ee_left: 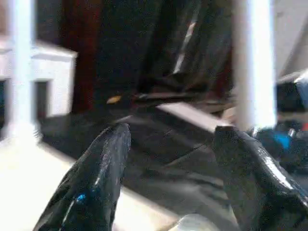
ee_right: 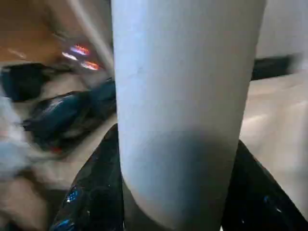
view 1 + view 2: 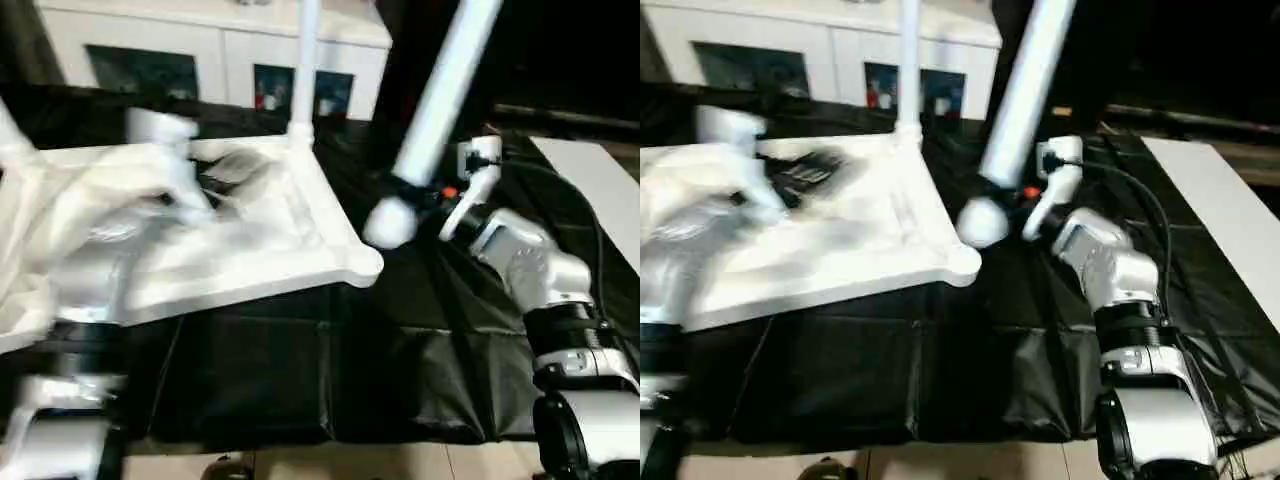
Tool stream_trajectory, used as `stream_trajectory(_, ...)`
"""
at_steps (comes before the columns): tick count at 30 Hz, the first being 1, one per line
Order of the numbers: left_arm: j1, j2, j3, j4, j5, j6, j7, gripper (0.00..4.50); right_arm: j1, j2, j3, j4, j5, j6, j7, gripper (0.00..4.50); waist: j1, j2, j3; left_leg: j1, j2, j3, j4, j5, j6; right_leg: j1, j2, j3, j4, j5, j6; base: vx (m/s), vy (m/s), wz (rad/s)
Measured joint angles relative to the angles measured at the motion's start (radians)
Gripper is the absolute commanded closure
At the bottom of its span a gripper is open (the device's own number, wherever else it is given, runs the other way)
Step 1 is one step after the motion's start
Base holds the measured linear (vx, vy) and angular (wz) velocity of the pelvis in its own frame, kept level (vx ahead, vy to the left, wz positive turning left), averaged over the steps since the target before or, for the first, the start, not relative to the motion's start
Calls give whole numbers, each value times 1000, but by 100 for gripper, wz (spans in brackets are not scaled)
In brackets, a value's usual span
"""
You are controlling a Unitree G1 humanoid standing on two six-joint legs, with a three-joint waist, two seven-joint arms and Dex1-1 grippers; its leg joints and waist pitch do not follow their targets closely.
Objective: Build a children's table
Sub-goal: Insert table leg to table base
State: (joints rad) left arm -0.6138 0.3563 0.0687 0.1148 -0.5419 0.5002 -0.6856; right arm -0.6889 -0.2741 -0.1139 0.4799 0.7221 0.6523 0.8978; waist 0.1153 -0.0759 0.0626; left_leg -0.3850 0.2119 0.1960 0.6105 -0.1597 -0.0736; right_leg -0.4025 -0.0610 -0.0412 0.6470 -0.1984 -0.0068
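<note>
Left eye view takes the tabletop (image 3: 290, 240) as its landmark: the white slab lies ribbed side up on a desk (image 3: 420, 380) draped in black sheeting. Over the tabletop's left part hangs the blurred silver left arm, and its left pincer (image 1: 168, 159) is released, the two black fingers (image 1: 103, 168) standing apart with nothing between them, as the left wrist view shows. At the tabletop's far corner one white leg (image 3: 305, 60) stands upright in its socket. Beyond that corner, at the back, sits a white cabinet (image 3: 220, 50) with dark glass doors. Just off the tabletop's near right corner, a second leg (image 3: 440, 100) slants up and away, its rounded end (image 3: 388, 222) close beside that corner but apart from it. Right of the tabletop, the right pincer (image 3: 432, 190) is clenched around this tilted leg near its lower end; the right wrist view shows the black fingers (image 2: 91, 192) pressed to both sides of the white shaft.
</note>
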Motion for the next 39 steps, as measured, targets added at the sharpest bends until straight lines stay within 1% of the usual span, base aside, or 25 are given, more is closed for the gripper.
stream_trajectory(2,-13,-25,0,-18,-14,14,0,137,16,6,-17,-31,75,77,6,264,0,0,0,0,0,0,0,0,-1,0,0,0,0,1,-1,0,0,0)
stream_trajectory(5,-18,-54,-12,-43,-29,39,1,137,22,28,-35,-64,141,143,3,264,-1,0,0,0,0,0,0,1,-1,0,0,0,0,2,-1,0,0,0)
stream_trajectory(8,-18,-62,-28,-79,-45,61,3,137,30,30,-37,-120,161,205,-5,264,-1,0,0,0,0,-1,0,1,-2,0,0,0,0,2,1,0,0,0)
stream_trajectory(10,-18,-70,-33,-97,-55,74,4,137,33,30,-37,-145,175,231,-9,264,-1,0,0,0,0,-1,-1,1,-2,0,0,0,-1,2,1,0,0,0)
stream_trajectory(13,-18,-73,-32,-102,-61,93,5,137,59,30,-38,-181,192,266,-21,264,1,0,0,0,0,-1,-1,1,-2,0,0,0,-1,1,2,0,0,0)
stream_trajectory(18,-18,-93,-21,-118,-106,134,14,137,68,24,-37,-196,205,284,-28,264,1,0,0,-1,-1,-1,-1,1,-2,-1,0,0,-1,1,2,0,0,0)
stream_trajectory(19,-19,-96,-13,-124,-129,151,14,110,68,23,-37,-208,205,287,-28,264,0,0,0,-1,-1,-1,-1,1,-2,-1,0,0,-1,1,2,0,0,0)
stream_trajectory(20,-19,-97,-6,-127,-141,162,14,103,68,23,-37,-214,205,290,-28,264,0,0,0,-1,-1,-1,-1,1,-2,-1,0,0,-1,1,3,0,0,0)
stream_trajectory(21,-20,-99,4,-134,-171,188,13,103,73,18,-35,-228,205,296,-28,264,0,0,0,-1,-1,-1,-2,1,-2,-1,0,0,-1,1,3,0,0,0)
stream_trajectory(23,-21,-103,18,-151,-225,241,13,100,77,1,-27,-245,187,298,-27,264,1,0,0,-1,-1,-1,-2,1,-2,-1,0,0,-1,0,3,0,0,0)
stream_trajectory(24,-22,-104,20,-160,-245,265,12,86,79,-10,-15,-251,175,297,-26,264,2,0,0,-1,-1,-1,-2,1,-2,-1,0,0,-1,0,3,0,0,0)
stream_trajectory(25,-25,-104,21,-170,-262,291,12,60,87,-23,6,-266,155,290,-22,264,2,0,0,-1,-1,-1,-2,1,-2,-1,0,0,-2,0,4,0,0,0)
stream_trajectory(26,-27,-104,20,-176,-270,308,12,60,94,-31,26,-275,130,275,-17,264,1,0,0,-1,-1,-1,-2,1,-2,0,0,0,-2,-1,5,0,0,0)
stream_trajectory(27,-32,-107,15,-178,-270,318,13,57,99,-44,58,-279,97,253,-15,264,1,0,0,-1,-1,-2,-2,1,-2,0,0,0,-2,-2,6,0,0,0)
stream_trajectory(28,-37,-112,9,-178,-270,329,15,39,101,-56,92,-280,55,232,-16,264,1,0,0,-1,-1,-1,-2,1,-2,0,0,0,-2,-2,8,0,0,0)
stream_trajectory(29,-39,-117,8,-178,-270,336,18,39,101,-56,109,-280,35,219,-16,264,0,0,0,-1,-1,-2,-2,1,-3,-1,0,0,-2,-3,8,0,0,0)
stream_trajectory(31,-46,-126,-3,-174,-269,356,34,17,101,-58,134,-280,-13,183,-19,264,0,0,0,-1,-1,-2,-2,1,-3,-1,0,0,-2,-3,8,0,0,0)
stream_trajectory(35,-56,-146,-18,-157,-259,375,83,1,100,-78,186,-282,-97,126,-31,264,0,0,0,-1,-1,-2,-2,1,-3,-1,0,0,-2,-3,8,0,0,0)
stream_trajectory(39,-60,-169,-19,-148,-240,381,126,0,100,-85,203,-282,-130,104,-38,264,-1,0,0,-2,-1,-2,-2,1,-3,-1,0,0,-2,-2,7,0,0,0)
